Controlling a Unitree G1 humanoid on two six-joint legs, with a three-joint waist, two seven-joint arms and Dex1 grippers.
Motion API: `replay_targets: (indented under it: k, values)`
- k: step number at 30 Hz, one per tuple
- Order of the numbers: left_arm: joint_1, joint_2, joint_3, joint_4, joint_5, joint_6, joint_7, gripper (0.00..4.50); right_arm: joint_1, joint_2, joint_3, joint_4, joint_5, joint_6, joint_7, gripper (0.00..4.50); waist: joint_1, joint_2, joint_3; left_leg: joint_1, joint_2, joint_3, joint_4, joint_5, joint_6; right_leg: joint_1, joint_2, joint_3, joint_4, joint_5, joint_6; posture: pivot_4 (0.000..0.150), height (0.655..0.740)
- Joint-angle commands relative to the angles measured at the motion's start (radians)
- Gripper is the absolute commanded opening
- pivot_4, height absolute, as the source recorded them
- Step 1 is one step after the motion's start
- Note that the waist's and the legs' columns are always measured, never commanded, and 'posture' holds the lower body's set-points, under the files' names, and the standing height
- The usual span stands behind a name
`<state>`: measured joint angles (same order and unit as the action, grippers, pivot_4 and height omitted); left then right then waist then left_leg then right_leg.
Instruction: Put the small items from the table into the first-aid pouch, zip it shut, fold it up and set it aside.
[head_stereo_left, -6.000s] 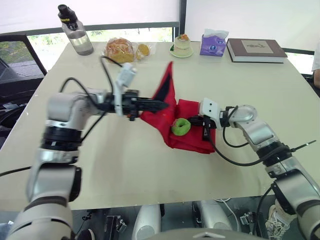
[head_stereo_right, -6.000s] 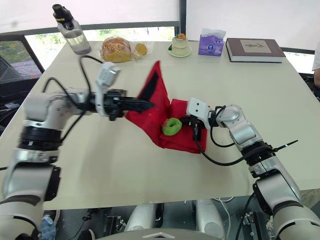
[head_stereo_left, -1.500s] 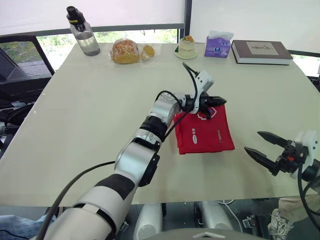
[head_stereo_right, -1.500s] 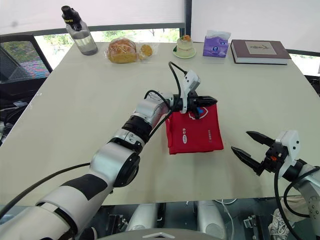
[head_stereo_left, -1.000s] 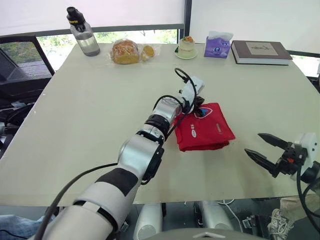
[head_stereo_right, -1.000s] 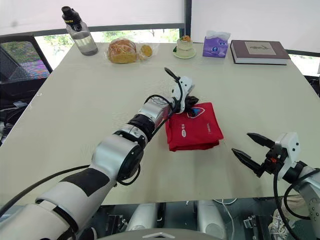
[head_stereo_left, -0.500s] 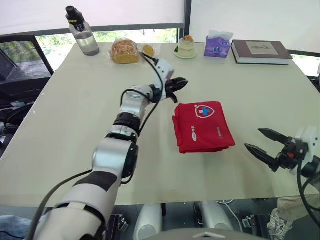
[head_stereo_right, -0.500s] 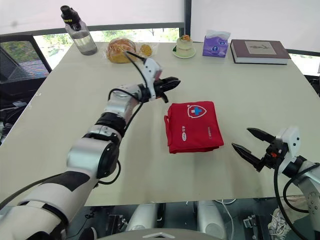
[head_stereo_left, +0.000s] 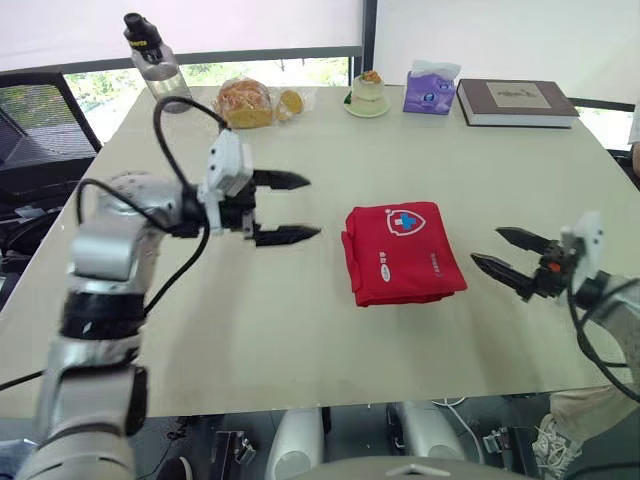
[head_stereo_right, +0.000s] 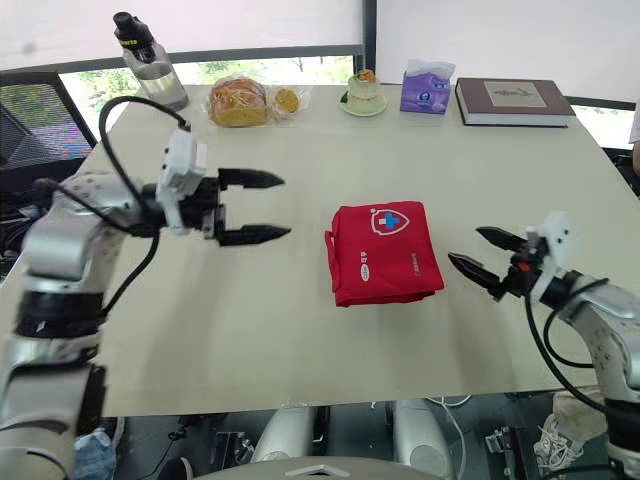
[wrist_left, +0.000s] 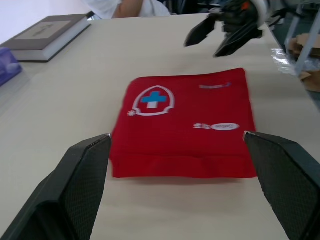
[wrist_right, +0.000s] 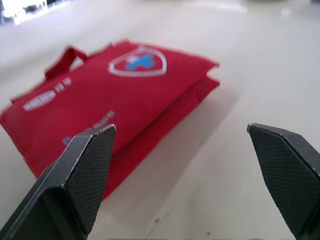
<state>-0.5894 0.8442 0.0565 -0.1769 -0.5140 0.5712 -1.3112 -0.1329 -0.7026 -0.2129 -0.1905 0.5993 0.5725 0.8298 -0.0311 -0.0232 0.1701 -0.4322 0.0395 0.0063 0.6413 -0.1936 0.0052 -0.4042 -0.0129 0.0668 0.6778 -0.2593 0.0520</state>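
The folded pouch (head_stereo_left: 403, 252) hides its zip and whatever lies inside; its white lettering is too small to read. The book (head_stereo_left: 516, 100) at upper right has an unreadable cover label. A person's sleeve (head_stereo_left: 633, 120) is cut off by the right edge of the frame.

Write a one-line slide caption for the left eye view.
Folded first-aid pouch lies on the table between both arms' open jaws.
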Motion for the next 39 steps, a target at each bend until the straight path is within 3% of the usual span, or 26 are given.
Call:
replay_targets:
  k: [1, 6, 13, 18, 20, 26, 34, 39]
  values:
    - [0.047, 0.051, 0.059, -0.173, -0.096, 0.103, 0.039, 4.48, -0.068, -0.006, 0.022, -0.001, 0.034, 0.145, -0.050, 4.50, 0.001, 0.000, 0.000, 0.000, 0.000, 0.000, 0.000, 0.000, 0.000, 0.000, 0.000, 0.000, 0.000, 0.000, 0.000, 0.150, 0.7400]
    - [0.093, 0.068, 0.086, -0.255, -0.127, 0.140, 0.117, 4.48, -0.143, 0.012, 0.045, 0.032, 0.091, 0.338, -0.089, 4.50, -0.002, -0.001, 0.001, 0.000, 0.000, 0.000, 0.000, 0.000, 0.000, 0.000, 0.001, 0.001, 0.000, 0.000, 0.001, 0.150, 0.7400]
    - [0.097, 0.063, 0.100, -0.303, -0.178, 0.183, 0.191, 4.48, -0.144, 0.035, 0.109, 0.048, 0.112, 0.454, -0.081, 4.50, -0.006, -0.001, 0.001, 0.000, 0.000, 0.000, 0.000, 0.000, 0.000, 0.000, 0.001, 0.001, 0.000, -0.001, 0.002, 0.150, 0.7400]
    - [0.097, 0.082, 0.124, -0.322, -0.215, 0.209, 0.232, 4.50, -0.155, 0.098, 0.094, 0.020, 0.187, 0.554, -0.106, 2.85, -0.011, -0.001, 0.001, 0.000, 0.001, 0.000, 0.000, 0.000, 0.000, 0.000, 0.002, 0.001, 0.000, -0.001, 0.003, 0.150, 0.7400]
    - [0.097, 0.083, 0.125, -0.317, -0.217, 0.206, 0.243, 4.50, -0.156, 0.123, 0.084, 0.011, 0.219, 0.600, -0.120, 1.65, -0.011, -0.001, 0.001, 0.000, 0.001, 0.000, -0.001, 0.000, 0.000, 0.000, 0.002, 0.001, 0.000, -0.001, 0.003, 0.150, 0.7400]
    - [0.079, 0.088, 0.122, -0.280, -0.203, 0.184, 0.247, 4.50, -0.170, 0.202, 0.024, -0.003, 0.268, 0.655, -0.211, 0.04, -0.011, -0.001, 0.001, 0.000, 0.001, 0.000, -0.001, 0.000, 0.000, 0.000, 0.002, 0.001, 0.000, -0.001, 0.003, 0.150, 0.7400]
    - [0.032, 0.053, 0.098, -0.226, -0.185, 0.154, 0.277, 4.50, -0.336, 0.412, -0.171, 0.166, 0.192, 0.451, -0.536, 0.04, -0.005, -0.001, 0.002, -0.001, 0.001, 0.002, -0.001, 0.000, 0.000, -0.003, 0.002, 0.003, 0.000, 0.000, 0.002, 0.150, 0.7400]
    - [-0.023, 0.032, 0.078, -0.174, -0.157, 0.130, 0.297, 4.50, -0.478, 0.517, -0.283, 0.331, 0.123, 0.199, -0.729, 0.04, -0.008, -0.001, 0.003, -0.004, 0.000, 0.003, -0.002, 0.000, 0.000, -0.005, 0.001, 0.003, 0.000, 0.001, 0.001, 0.150, 0.7400]
